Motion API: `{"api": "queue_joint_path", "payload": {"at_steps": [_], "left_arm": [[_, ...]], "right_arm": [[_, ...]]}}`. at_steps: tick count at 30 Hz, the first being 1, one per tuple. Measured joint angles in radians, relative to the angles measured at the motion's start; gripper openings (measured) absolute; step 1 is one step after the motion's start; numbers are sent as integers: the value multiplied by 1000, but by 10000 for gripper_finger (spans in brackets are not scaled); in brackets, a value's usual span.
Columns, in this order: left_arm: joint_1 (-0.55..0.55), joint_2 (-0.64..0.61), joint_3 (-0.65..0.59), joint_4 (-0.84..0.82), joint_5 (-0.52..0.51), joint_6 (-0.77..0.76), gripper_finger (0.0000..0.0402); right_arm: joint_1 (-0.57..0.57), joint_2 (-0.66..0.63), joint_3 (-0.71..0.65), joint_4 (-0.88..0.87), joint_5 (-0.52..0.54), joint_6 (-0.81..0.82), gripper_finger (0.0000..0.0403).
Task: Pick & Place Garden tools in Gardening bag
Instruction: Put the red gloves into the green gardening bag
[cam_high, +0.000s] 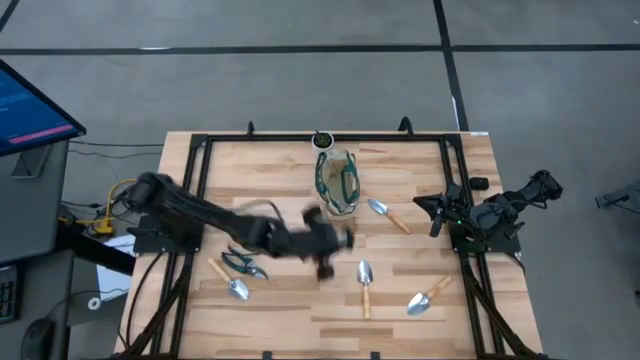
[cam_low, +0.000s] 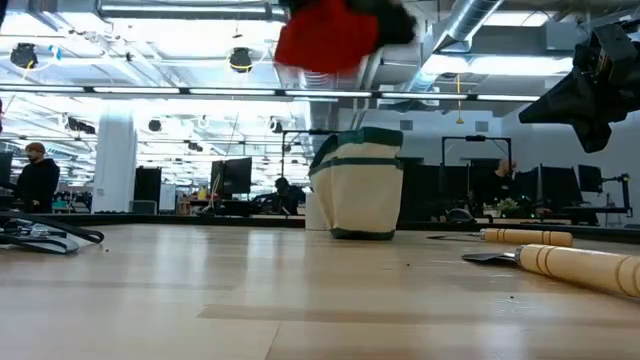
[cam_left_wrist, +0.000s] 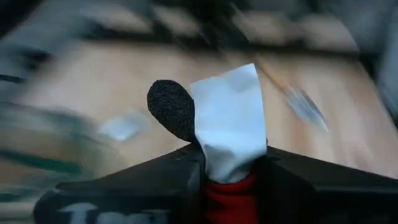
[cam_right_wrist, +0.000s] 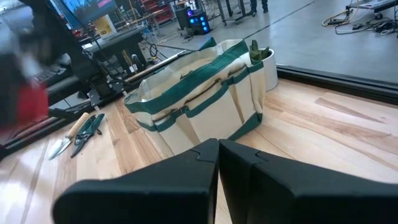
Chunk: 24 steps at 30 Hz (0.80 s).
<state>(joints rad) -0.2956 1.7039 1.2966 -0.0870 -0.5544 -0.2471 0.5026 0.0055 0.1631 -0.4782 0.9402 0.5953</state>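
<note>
A: Which arm has the work?

B: The left gripper (cam_high: 325, 245), near the middle of the table. Its wrist view shows the fingers clamped on a red-and-black glove with a white tag (cam_left_wrist: 231, 134), held up off the wood; from table height the glove hangs as a red blur (cam_low: 328, 35) well above the surface.

A: And where does it have to go?

B: Into the cream fabric gardening bag with dark green trim (cam_high: 338, 182), which stands upright toward the far edge, just in front of a small white pot with a green plant (cam_high: 323, 140). Seen from above, the bag lies just beyond the gripper and a little to the right, its long axis running toward the far edge. My guess is that the carry needs a short reach in that direction, then a release over the open mouth.

A: The right arm?

B: The right gripper (cam_right_wrist: 219, 149) waits at the right edge, fingers pressed together, facing the bag.

A: What remains?

B: 4 wooden-handled trowels and dark-handled pruning shears (cam_high: 244, 264) lie on the wood: 1 trowel (cam_high: 387, 213) just right of the bag, 2 (cam_high: 365, 283) (cam_high: 428, 297) nearer the front, 1 (cam_high: 229, 280) beside the shears.
</note>
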Motion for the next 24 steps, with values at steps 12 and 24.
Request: {"api": "queue_joint_path", "payload": {"at_steps": [12,24], "left_arm": [[255,-164,4,260,-294,-45,37],[281,63,3,437,-301,-83,37]], "right_arm": [[0,0,0,2,0,0,6],[0,0,0,3,0,0,6]]}}
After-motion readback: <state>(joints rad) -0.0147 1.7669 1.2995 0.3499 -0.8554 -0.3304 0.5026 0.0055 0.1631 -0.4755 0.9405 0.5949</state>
